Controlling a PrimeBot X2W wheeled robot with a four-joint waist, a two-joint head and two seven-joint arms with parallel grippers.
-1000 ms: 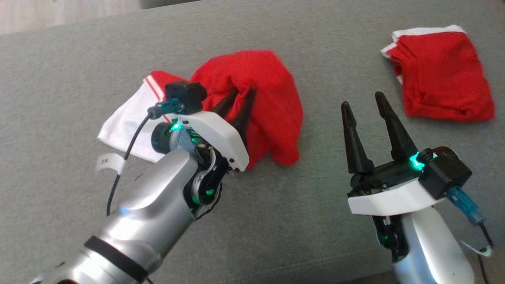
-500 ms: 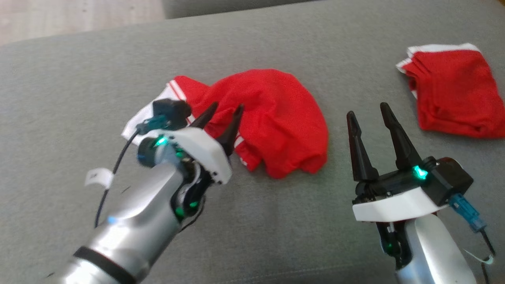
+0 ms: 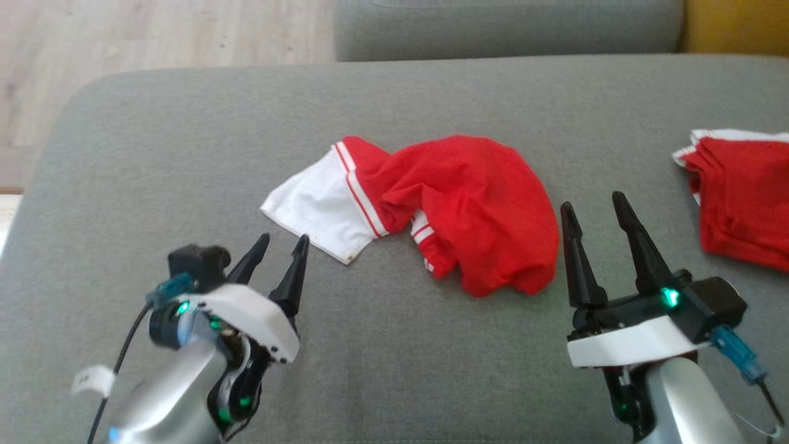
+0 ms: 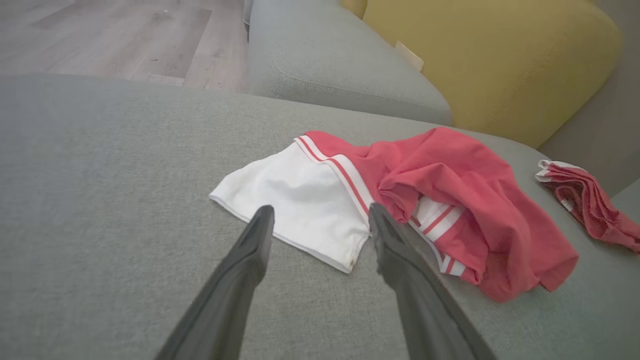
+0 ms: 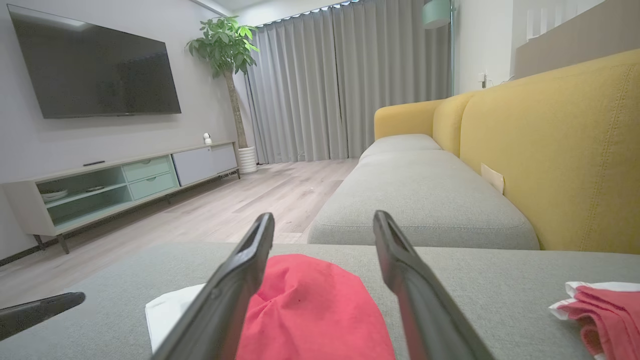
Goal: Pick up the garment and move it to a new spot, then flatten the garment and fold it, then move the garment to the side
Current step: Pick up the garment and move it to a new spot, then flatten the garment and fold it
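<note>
The garment is a red and white piece with striped bands, lying rumpled on the grey sofa cushion; its white part spreads to the left. It also lies ahead of the fingers in the left wrist view and low in the right wrist view. My left gripper is open and empty, just short of the garment's white corner. My right gripper is open and empty, close beside the garment's red right edge.
A second red garment with white trim lies folded at the cushion's right edge. A yellow sofa back rises on the right and another grey seat extends beyond. Wooden floor lies past the cushion's left end.
My left gripper has let go of the red cloth, opened and drawn back toward me. The garment now lies loose on the cushion. The head camera has shifted, showing more of the floor.
</note>
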